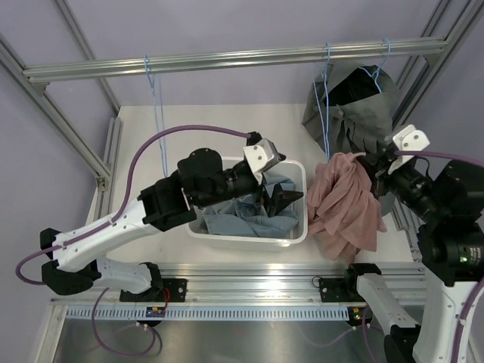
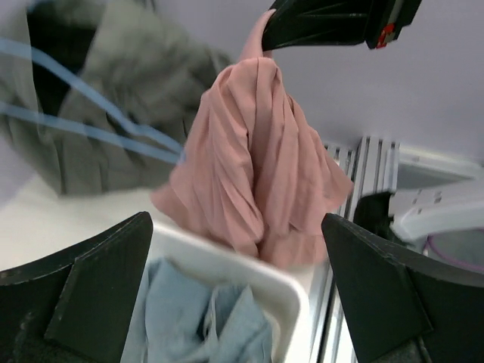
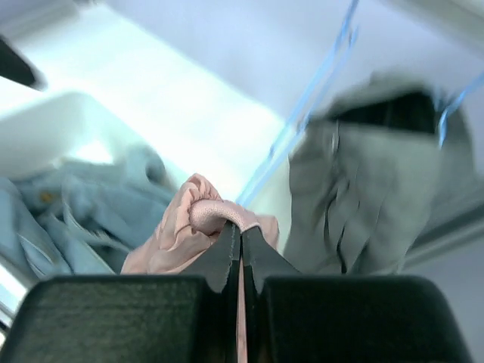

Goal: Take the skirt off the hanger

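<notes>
The pink skirt (image 1: 348, 204) hangs bunched in the air just right of the white bin. My right gripper (image 1: 376, 162) is shut on its top fold, as the right wrist view (image 3: 240, 234) shows. A thin blue hanger (image 1: 327, 113) hangs from the rail, and its lower end reaches the skirt's top; I cannot tell whether they still touch. My left gripper (image 1: 276, 198) is open and empty over the bin, facing the skirt (image 2: 257, 166), with its fingers (image 2: 83, 295) spread wide.
The white bin (image 1: 249, 238) holds light blue clothes (image 1: 242, 215). A grey garment (image 1: 363, 106) hangs on another blue hanger at the back right, close behind the skirt. A bare blue hanger (image 1: 156, 98) hangs at the back left. Aluminium frame rails run overhead and along the sides.
</notes>
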